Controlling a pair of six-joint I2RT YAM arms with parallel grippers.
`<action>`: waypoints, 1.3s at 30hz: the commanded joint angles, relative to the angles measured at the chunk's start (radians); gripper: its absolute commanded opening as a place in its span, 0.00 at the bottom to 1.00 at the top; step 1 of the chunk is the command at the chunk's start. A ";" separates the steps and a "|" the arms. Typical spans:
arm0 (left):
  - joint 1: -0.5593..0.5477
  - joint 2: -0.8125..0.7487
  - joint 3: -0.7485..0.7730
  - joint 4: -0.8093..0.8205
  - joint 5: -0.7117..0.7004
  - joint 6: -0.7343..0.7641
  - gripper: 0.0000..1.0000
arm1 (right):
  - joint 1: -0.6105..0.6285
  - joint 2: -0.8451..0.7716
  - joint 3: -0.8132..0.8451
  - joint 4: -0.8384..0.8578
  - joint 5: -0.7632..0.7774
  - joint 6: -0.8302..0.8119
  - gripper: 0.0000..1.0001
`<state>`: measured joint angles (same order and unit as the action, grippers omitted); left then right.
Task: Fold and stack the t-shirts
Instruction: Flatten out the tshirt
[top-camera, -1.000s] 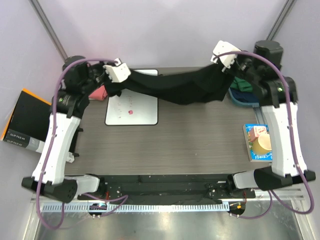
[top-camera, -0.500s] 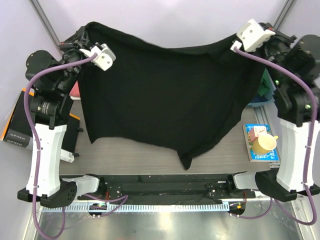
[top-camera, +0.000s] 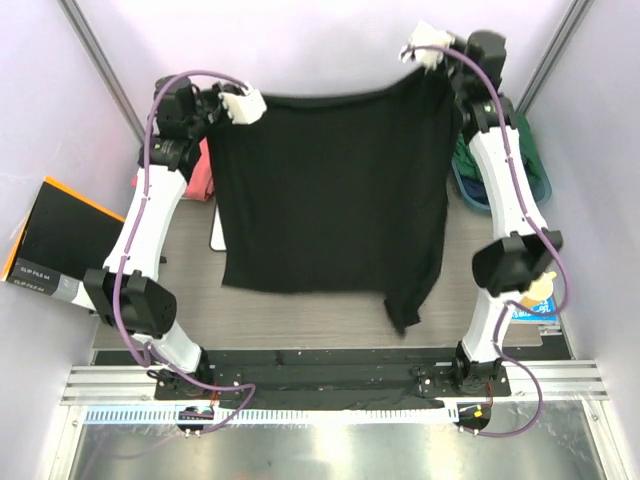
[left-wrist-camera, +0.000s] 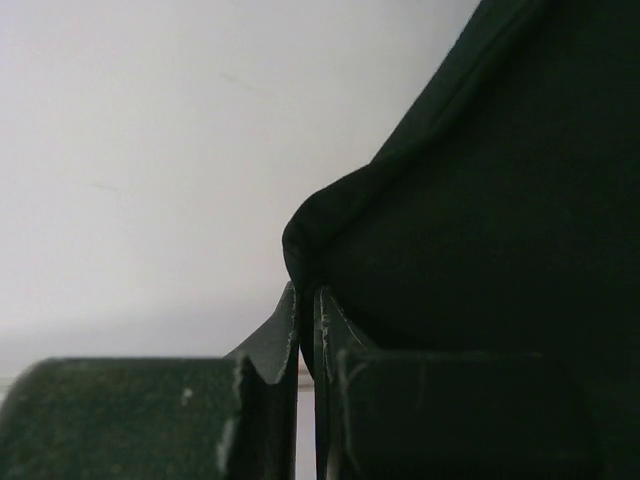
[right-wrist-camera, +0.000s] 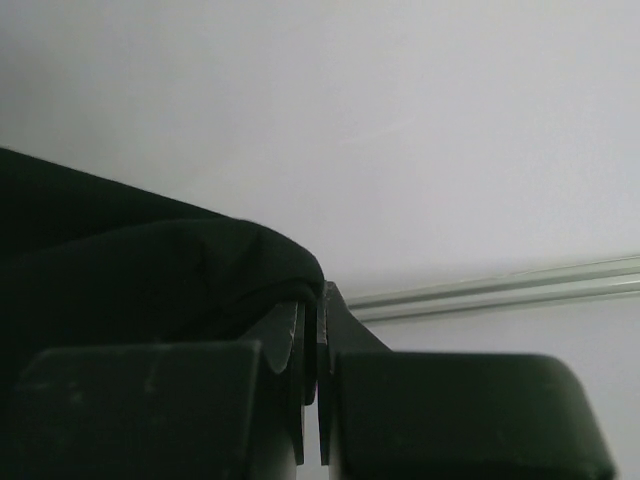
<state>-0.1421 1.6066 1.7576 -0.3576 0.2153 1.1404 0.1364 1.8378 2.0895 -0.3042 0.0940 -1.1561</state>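
Cloth fills the middle of the overhead view. The black t-shirt (top-camera: 330, 190) hangs like a sheet between my two hands, its top edge running from the left gripper (top-camera: 228, 101) across to the right gripper (top-camera: 428, 68). Each hand is pinched onto one top corner, so the whole garment lies below and between them. One loose end droops lowest on the right hand's side. The salmon-pink t-shirt (top-camera: 198, 172) sits bunched beneath the left gripper, beside that arm.

On the left wrist camera, the left gripper (left-wrist-camera: 308, 310) has its jaws pressed together on a rolled edge of the black t-shirt (left-wrist-camera: 480, 230). The fabric rises from the tips and spreads away to one side.

On the right wrist camera, the right gripper (right-wrist-camera: 312, 312) is likewise clamped. The black t-shirt (right-wrist-camera: 150, 270) bulges over its tips and runs off towards the other hand.

With the span lying hand to hand, I judge neither arm is nearer. Both must lower together, and the drooping end will likely land first.
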 joint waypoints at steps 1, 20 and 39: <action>0.009 -0.016 0.251 0.354 -0.085 0.001 0.00 | -0.029 0.035 0.482 0.197 0.001 -0.088 0.01; 0.007 -0.523 -0.654 0.256 0.059 -0.035 0.00 | -0.024 -0.593 -0.596 -0.261 -0.217 0.131 0.01; 0.013 -0.697 -0.827 -0.828 0.285 0.525 0.00 | -0.018 -0.706 -0.935 -1.046 -0.310 -0.235 0.01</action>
<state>-0.1356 0.9077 0.8680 -0.9134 0.4355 1.5665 0.1165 1.1339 1.0943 -1.1938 -0.2279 -1.3003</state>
